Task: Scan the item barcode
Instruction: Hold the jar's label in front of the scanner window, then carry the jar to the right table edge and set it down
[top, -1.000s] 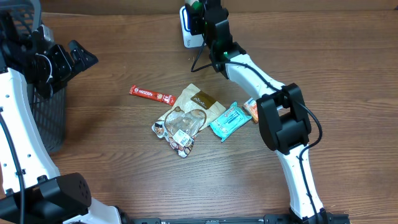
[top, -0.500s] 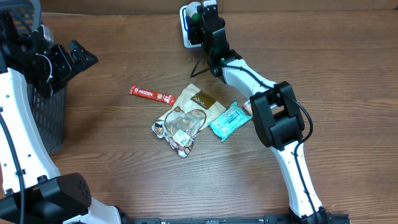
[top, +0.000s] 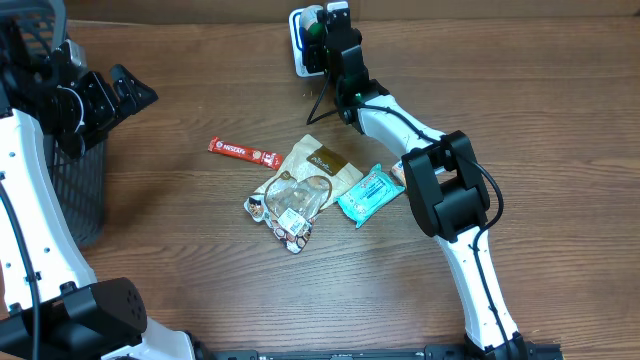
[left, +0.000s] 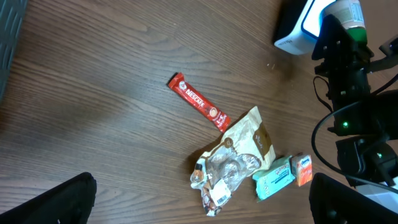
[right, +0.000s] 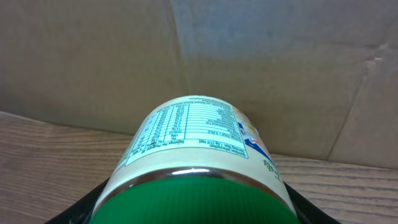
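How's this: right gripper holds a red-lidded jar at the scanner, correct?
Not quite. The lid of the jar is green, not red; the right wrist view shows it. The right gripper does hold it at the scanner.

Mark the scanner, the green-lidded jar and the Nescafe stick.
scanner (left: 308, 28), left wrist view, on its white face.
green-lidded jar (right: 193, 134), right wrist view, on the nutrition label.
Nescafe stick (top: 245, 152), overhead view, on the middle of the red wrapper.
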